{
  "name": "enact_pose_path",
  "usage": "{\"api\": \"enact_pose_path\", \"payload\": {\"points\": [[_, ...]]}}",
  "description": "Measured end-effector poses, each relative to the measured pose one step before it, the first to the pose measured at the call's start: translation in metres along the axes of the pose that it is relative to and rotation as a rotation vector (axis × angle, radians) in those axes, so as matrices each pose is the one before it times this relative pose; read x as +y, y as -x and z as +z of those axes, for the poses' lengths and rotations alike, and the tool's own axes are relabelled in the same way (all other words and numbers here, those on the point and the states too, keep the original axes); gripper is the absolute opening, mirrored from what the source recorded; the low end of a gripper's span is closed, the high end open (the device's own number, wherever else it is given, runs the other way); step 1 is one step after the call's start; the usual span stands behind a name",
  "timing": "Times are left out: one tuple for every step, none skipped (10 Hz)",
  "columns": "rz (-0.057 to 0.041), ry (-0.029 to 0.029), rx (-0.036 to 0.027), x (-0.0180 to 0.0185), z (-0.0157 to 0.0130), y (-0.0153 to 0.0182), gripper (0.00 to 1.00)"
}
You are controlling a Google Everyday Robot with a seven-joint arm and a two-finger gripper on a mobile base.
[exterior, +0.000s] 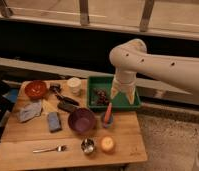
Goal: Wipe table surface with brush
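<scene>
Hanging over the right half of the green tray [100, 79], right of the frame's centre, my claw [123, 95] points straight down with its fingers spread wide and nothing between them. My pale arm [163, 65] comes in from the right edge and bends at an elbow above the tray. A dark clump [99, 96] lies in the tray's left half.

The brush [63, 96] lies on the desk [124, 142], left of centre, well apart from my claw. Its dark head is toward the upper left and its slim black handle slants down to the right. It sits between the red-orange bowl [36, 89] and the white cup [74, 85], with a flat dark block [67, 106] just below it.

Lower down I see a purple bowl [82, 120], a blue-grey pad [54, 121] and a grey cloth [30, 111]. Along the bottom edge lie a fork [50, 148], a small metal cup [87, 145] and a pale orange round thing [107, 144].
</scene>
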Motion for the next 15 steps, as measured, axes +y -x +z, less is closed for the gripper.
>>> {"api": "enact_pose_path", "payload": {"points": [[0.00007, 0.00002, -0.00002, -0.00002, -0.00002, 0.00002, 0.65], [0.00003, -0.00008, 0.00008, -0.00001, 0.00005, -0.00001, 0.65], [-0.00007, 0.00008, -0.00009, 0.00003, -0.00005, 0.00001, 0.65], [-0.00003, 0.00002, 0.00007, 0.00002, 0.00002, -0.00002, 0.65], [0.00006, -0.00002, -0.00001, -0.00003, -0.00001, 0.00002, 0.65], [0.0, 0.00002, 0.00003, 0.0, 0.00001, 0.0, 0.65], [-0.00003, -0.00053, 0.00149, 0.0, 0.0009, -0.00009, 0.65], [0.00001, 0.00007, -0.00029, 0.00001, -0.00019, 0.00002, 0.65], [-0.00065, -0.00075, -0.00047, -0.00004, 0.00014, 0.00008, 0.65], [-0.00282, -0.00379, -0.00501, -0.00036, 0.00004, 0.00092, 0.65], [-0.00863, -0.005, -0.01785, 0.00023, -0.0012, 0.00286, 0.65], [-0.01031, 0.01008, -0.03227, 0.00452, -0.00175, 0.00716, 0.65], [-0.0189, 0.0212, -0.03217, 0.0104, -0.00115, 0.01366, 0.65], [-0.02721, 0.03279, -0.02876, 0.01448, -0.00071, 0.01971, 0.65], [-0.031, 0.03307, -0.01973, 0.01802, -0.00025, 0.01683, 0.65]]}}
